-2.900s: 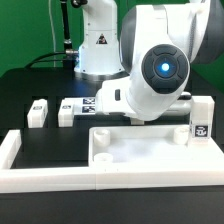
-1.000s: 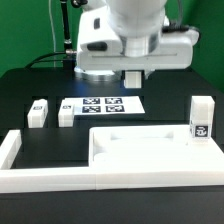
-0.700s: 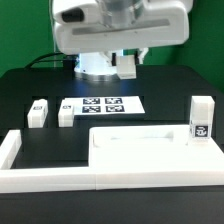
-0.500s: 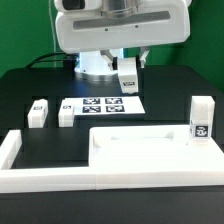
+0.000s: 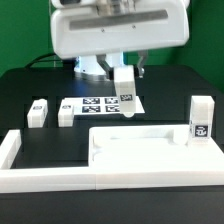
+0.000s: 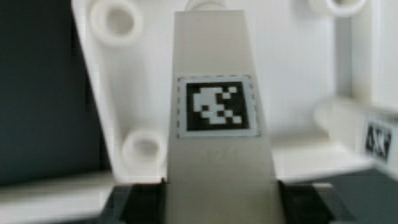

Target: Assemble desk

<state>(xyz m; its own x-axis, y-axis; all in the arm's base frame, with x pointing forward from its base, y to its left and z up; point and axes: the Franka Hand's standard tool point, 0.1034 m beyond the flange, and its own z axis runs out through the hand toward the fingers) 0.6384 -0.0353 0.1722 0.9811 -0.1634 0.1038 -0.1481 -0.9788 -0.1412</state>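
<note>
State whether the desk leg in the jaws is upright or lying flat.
Upright: in the exterior view the desk leg hangs nearly vertical, held at its upper end, above the table.

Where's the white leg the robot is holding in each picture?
Exterior view: the held leg hangs upright in the upper middle, overlapping the marker board at its end on the exterior view's right.
Wrist view: the held leg fills the middle, its tag facing the camera.
Shared landmark: the white tray, which is behind the leg in the wrist view.

Exterior view frontal, wide; wrist view close along leg (image 6: pixel 217 110); tabletop (image 5: pixel 140 152) in both.
</note>
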